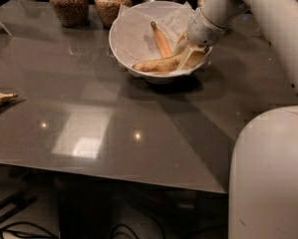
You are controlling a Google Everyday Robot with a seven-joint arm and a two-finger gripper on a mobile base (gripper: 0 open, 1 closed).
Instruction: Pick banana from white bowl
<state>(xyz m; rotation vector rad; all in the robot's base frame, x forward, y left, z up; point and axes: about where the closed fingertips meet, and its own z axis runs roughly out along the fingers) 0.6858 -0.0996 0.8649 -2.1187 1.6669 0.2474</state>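
Note:
The white bowl (123, 39), lined with crinkled white paper, stands at the back middle of the dark table. The long yellow speckled banana (156, 64) lies across its front part, with its right end at my gripper. My gripper (188, 53) reaches down into the right side of the bowl, at that end of the banana. A shorter orange banana (161, 40) leans upright behind it in the bowl.
Two brown-filled glass jars (69, 4) (112, 1) stand behind the bowl at the back left. The end of a pale banana (0, 99) lies at the table's left edge. My white arm (268, 19) and base (270, 176) fill the right side.

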